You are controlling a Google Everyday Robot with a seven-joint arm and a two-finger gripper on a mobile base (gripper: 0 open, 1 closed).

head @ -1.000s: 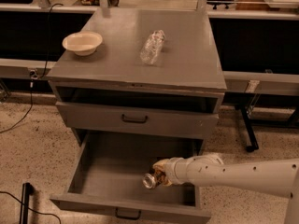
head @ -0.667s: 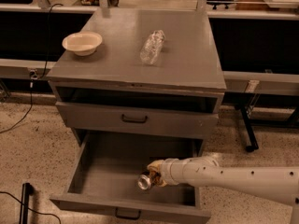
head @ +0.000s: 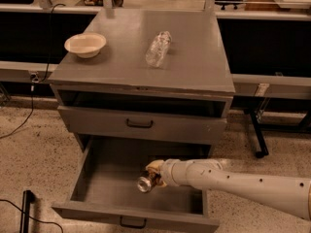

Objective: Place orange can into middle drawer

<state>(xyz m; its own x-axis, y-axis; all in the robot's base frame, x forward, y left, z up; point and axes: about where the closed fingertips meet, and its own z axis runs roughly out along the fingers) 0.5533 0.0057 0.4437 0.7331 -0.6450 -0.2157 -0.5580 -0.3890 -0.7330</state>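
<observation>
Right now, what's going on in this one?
The robot's arm reaches from the right into the pulled-out middle drawer, its end effector opening to release the orange can low over the drawer floor. The drawer above is shut. A cream bowl and a clear plastic bottle sit on the cabinet top, away from the arm.

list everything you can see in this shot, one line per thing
cabinet: one, grey, centre of view
bowl: one, cream, cabinet top, left side
plastic bottle: one, clear, lying on the cabinet top, near the middle
upper drawer: one, grey front with black handle, above the open one
middle drawer: one, grey, lowest, pulled open
orange can: one, orange-brown with silver end, on its side within the middle drawer
cable: one, black, on the speckled floor, left
arm: one, white, reaching in from the right
hand: one, inside the open drawer, opening to release the orange can
</observation>
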